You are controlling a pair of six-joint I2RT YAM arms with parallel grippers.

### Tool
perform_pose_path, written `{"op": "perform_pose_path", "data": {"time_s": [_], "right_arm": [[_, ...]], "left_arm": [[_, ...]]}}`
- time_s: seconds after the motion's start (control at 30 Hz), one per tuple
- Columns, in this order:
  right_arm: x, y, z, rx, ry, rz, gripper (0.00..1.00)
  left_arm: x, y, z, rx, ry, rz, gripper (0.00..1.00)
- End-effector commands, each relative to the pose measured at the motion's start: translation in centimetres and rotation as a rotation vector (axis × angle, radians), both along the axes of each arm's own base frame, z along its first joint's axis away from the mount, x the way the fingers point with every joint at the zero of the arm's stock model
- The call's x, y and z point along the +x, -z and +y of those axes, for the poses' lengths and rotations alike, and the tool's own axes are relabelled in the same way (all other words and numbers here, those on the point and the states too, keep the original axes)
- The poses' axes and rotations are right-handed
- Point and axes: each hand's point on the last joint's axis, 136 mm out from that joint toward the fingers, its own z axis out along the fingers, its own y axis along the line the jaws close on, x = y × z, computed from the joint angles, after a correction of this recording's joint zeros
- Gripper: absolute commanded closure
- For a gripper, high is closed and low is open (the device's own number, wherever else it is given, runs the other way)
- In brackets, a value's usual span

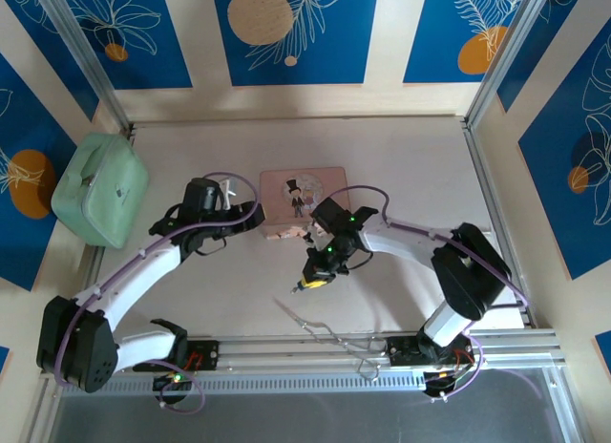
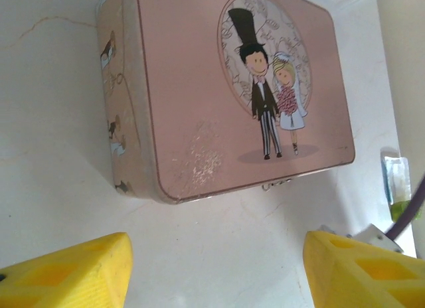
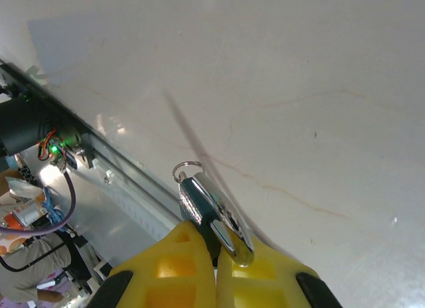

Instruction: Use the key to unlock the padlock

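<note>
Right wrist view shows the right gripper (image 3: 216, 258) pinching the padlock (image 3: 211, 212) over the counter (image 3: 319, 69). The left gripper (image 2: 218, 248) hangs spread just beside the pink tin (image 2: 192, 89).

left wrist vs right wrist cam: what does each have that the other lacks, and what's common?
Left wrist: the pink tin with its bride-and-groom picture, lying on the table, ahead of the left claw, open and empty. Right wrist: the right claw shut on the padlock, a small ring at its top, plus the metal rail at the table's edge. Shared: pale table surface and each claw's own yellow fingers.
</note>
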Motion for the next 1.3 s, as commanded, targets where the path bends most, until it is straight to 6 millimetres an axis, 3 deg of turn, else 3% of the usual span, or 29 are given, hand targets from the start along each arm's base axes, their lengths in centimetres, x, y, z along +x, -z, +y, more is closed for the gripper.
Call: {"op": "perform_pose_path", "data": {"time_s": [0.0, 0.43, 0.6, 0.67, 0.73, 0.87, 1.0, 1.17, 1.27], "right_arm": [[0.6, -0.3, 1.3, 0.055, -0.017, 0.014, 1.00], [-0.4, 4.7, -0.4, -0.027, -0.016, 0.089, 1.00], [0.0, 4.9, -1.3, -0.048, 0.010, 0.078, 0.80], [0.2, 4.4, -1.6, -0.050, 0.015, 0.062, 0.74], [0.3, 3.5, -2.0, -0.069, 0.010, 0.030, 0.62], [1.0, 0.9, -2.8, -0.081, 0.021, -0.059, 0.56], [1.4, -3.0, -3.9, -0.088, 0.049, -0.169, 0.46], [1.6, -8.1, -5.8, -0.084, 0.109, -0.374, 0.44], [2.8, -10.6, -8.0, -0.077, 0.201, -0.571, 0.40]], "left_arm": [[-0.9, 0.7, 0.3, 0.015, 0.017, 0.010, 0.32], [-1.1, 2.6, 0.4, 0.015, 0.006, 0.046, 0.33], [-1.1, 2.6, 0.4, 0.016, 0.003, 0.049, 0.34], [-1.2, 2.7, 0.5, 0.017, -0.001, 0.051, 0.34], [-1.2, 2.6, 0.5, 0.014, 0.000, 0.053, 0.34], [-1.1, 2.2, 0.4, 0.019, 0.005, 0.054, 0.34], [-0.8, 0.4, 0.9, 0.047, -0.005, 0.020, 0.34], [-0.3, -2.8, 3.1, 0.159, -0.052, -0.086, 0.30], [0.3, -4.8, 4.9, 0.238, -0.089, -0.211, 0.26]]}}
